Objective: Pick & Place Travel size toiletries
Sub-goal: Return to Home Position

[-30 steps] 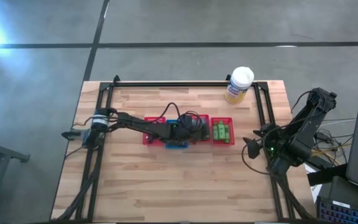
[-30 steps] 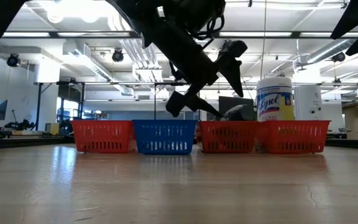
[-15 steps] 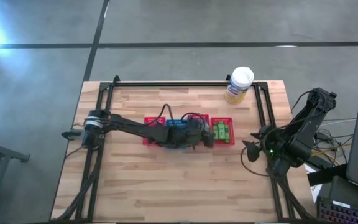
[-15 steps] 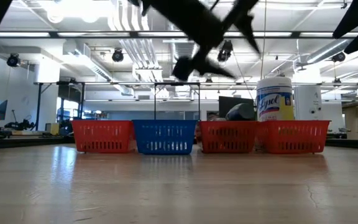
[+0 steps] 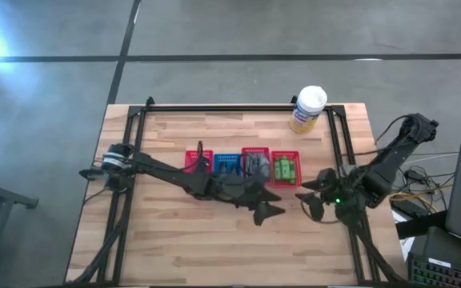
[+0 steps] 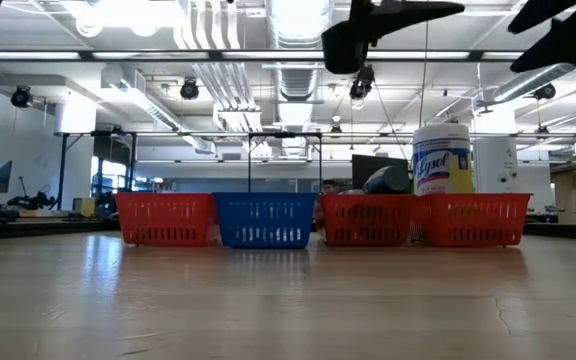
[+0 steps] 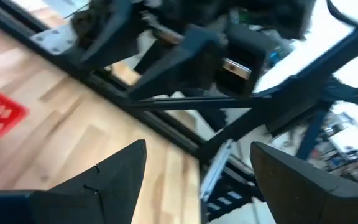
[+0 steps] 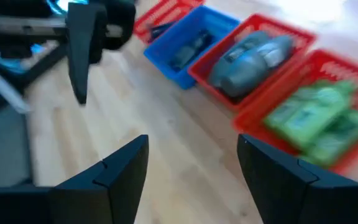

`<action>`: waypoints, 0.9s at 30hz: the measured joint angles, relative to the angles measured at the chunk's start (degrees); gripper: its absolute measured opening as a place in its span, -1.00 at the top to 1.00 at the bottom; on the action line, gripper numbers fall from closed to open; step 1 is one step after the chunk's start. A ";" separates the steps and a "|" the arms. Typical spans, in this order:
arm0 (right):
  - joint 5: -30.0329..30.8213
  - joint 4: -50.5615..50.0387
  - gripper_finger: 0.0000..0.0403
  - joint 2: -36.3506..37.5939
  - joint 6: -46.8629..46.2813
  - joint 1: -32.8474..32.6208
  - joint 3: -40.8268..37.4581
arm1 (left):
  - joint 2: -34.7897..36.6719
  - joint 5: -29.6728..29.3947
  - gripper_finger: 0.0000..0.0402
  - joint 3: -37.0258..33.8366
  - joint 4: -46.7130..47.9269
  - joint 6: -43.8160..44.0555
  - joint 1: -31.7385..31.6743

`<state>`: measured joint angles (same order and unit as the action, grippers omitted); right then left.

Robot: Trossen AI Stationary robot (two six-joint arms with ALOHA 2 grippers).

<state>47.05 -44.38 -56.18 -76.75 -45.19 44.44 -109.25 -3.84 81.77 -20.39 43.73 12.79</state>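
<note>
Left gripper [image 7: 197, 149]: held high over the bare worktop [image 5: 214, 240], just on the near side of the basket row. Jaws wide, nothing between them. Judged to be off the baskets because there is nothing to carry and the arm is due at its rest position.
Right gripper [image 8: 192, 140]: at the right side of the worktop, facing the basket row. Jaws wide and empty. Judged to be waiting out of the working arm's way.
Green bottles [image 8: 316, 115]: lying in the end red basket [image 6: 473, 222], the one nearest the right arm.
Grey oval bottles [image 8: 253, 50]: lying in the middle red basket [image 6: 368, 222], next along. One rounded top shows over the rim in the low view.
Dark items [image 8: 188, 46]: lying in the blue basket [image 6: 265, 222].
Far red basket [image 6: 165, 220]: contents too small to tell.
Sorting: one kind per basket, four baskets side by side. Judged deliberate, so that each kind can be checked quickly.
Canister [image 6: 441, 160]: upright at the back edge, apart from the baskets. White and yellow.
Legible writing: "Lysol" on the canister label; its smaller print cannot be read. Nothing is readable on the bottles.
</note>
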 joint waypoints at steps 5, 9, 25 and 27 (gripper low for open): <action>-7.67 22.16 -0.12 5.38 13.51 3.61 -7.73 | 0.31 0.39 -0.45 -6.52 -12.15 0.92 1.94; -6.72 31.17 -0.07 8.55 23.01 4.78 -10.09 | 2.13 0.35 -0.45 -13.72 -20.73 2.93 1.64; 35.75 31.23 -0.13 22.37 44.22 10.41 -8.56 | 36.89 0.35 -0.45 -49.19 -26.10 2.86 -8.61; 37.45 30.63 -0.16 23.58 44.42 10.39 -8.56 | 42.22 0.35 -0.45 -53.73 -26.15 2.88 -10.19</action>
<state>84.49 -13.75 -32.60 -32.33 -34.81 35.88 -67.04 -3.49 28.04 -46.54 46.61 2.60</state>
